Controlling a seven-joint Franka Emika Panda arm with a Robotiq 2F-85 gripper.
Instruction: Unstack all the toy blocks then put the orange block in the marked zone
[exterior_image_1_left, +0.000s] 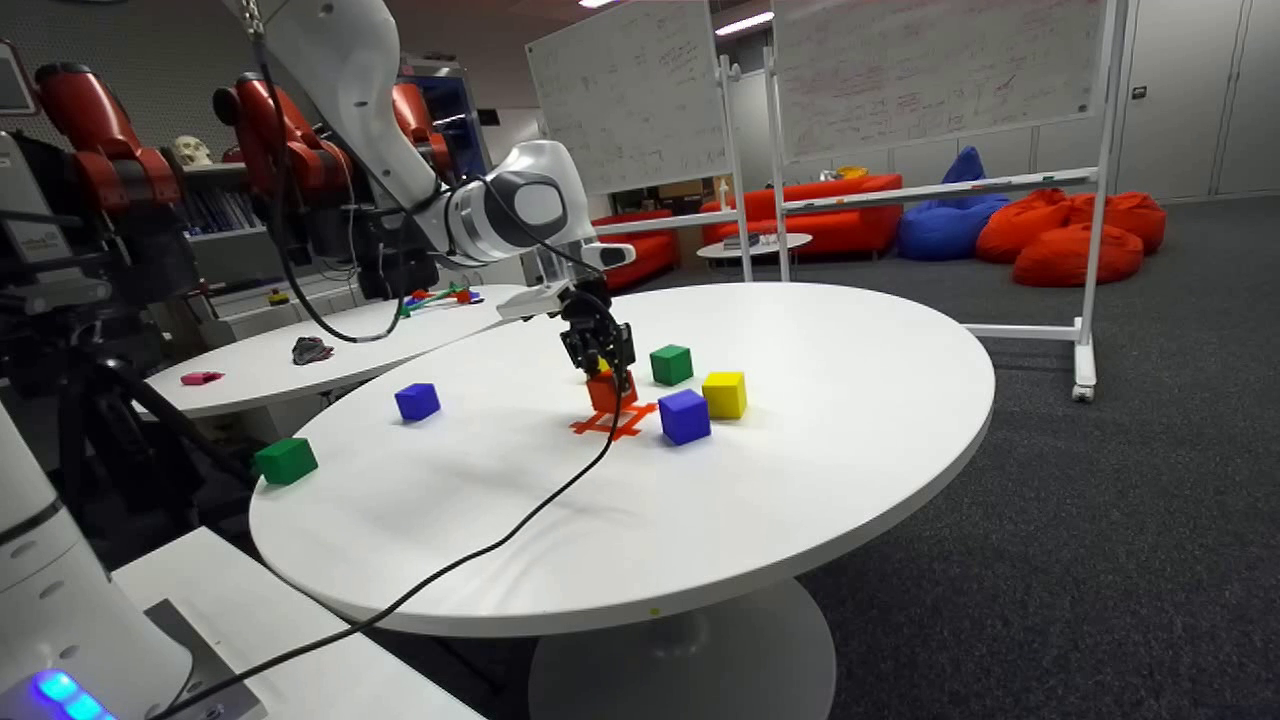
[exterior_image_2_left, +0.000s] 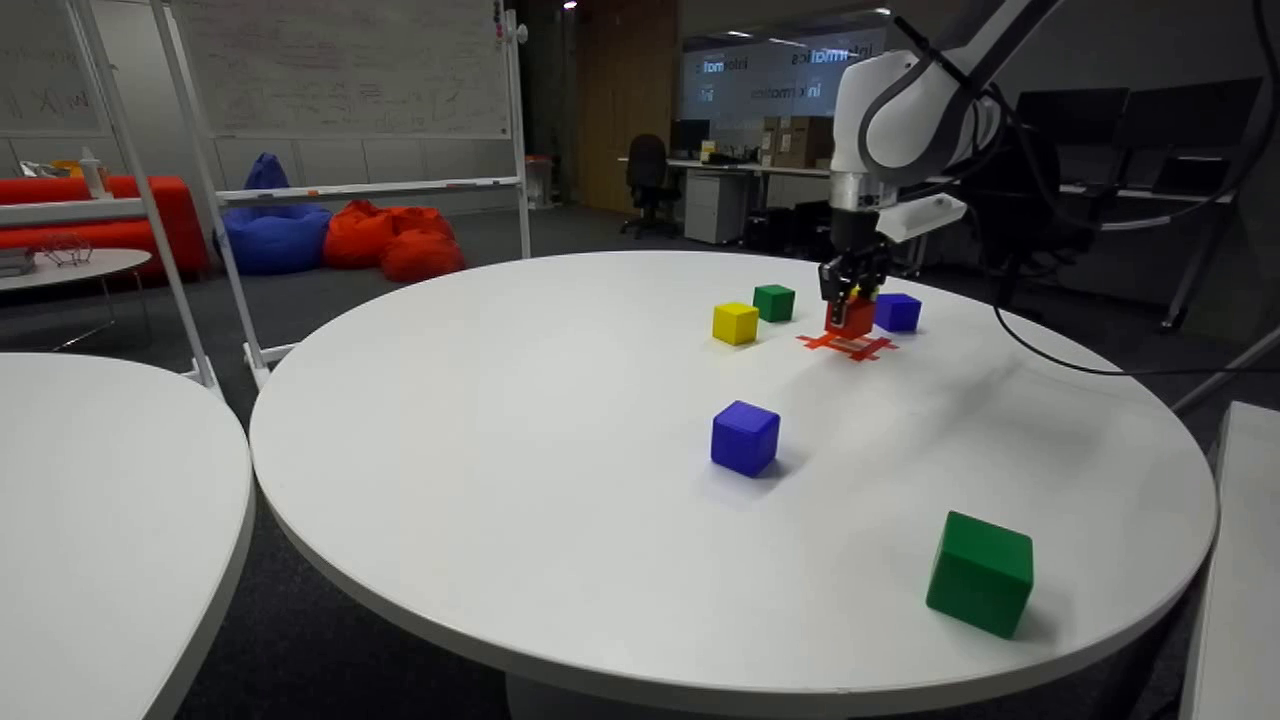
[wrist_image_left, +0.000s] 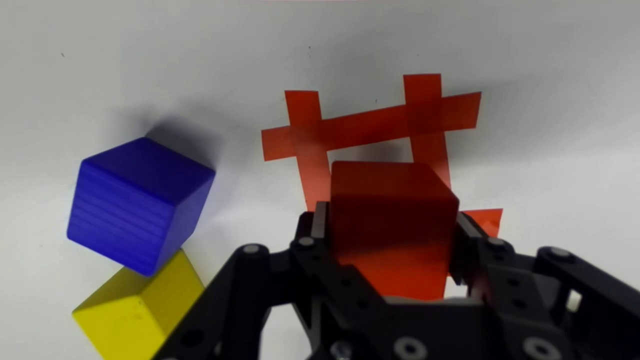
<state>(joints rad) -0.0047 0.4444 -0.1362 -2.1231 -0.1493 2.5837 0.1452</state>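
My gripper (wrist_image_left: 394, 227) is shut on the orange block (wrist_image_left: 390, 272), with one finger against each side. The block is over the marked zone, a square of crossed orange tape (wrist_image_left: 365, 127). In both exterior views my gripper (exterior_image_1_left: 606, 360) (exterior_image_2_left: 850, 285) points down and holds the orange block (exterior_image_1_left: 606, 395) (exterior_image_2_left: 850, 318) low at the tape (exterior_image_1_left: 630, 430) (exterior_image_2_left: 818, 341). I cannot tell whether the block touches the table. A blue block (wrist_image_left: 145, 200) and a yellow block (wrist_image_left: 127, 320) lie left of the zone in the wrist view. No blocks are seen stacked.
The round white table (exterior_image_1_left: 800, 480) also holds a green block (exterior_image_1_left: 671, 365), a blue block (exterior_image_1_left: 417, 400) and a green block (exterior_image_1_left: 287, 461) near its edge. A bit of yellow shows behind my gripper in both exterior views. A black cable (exterior_image_1_left: 480, 552) hangs across the table.
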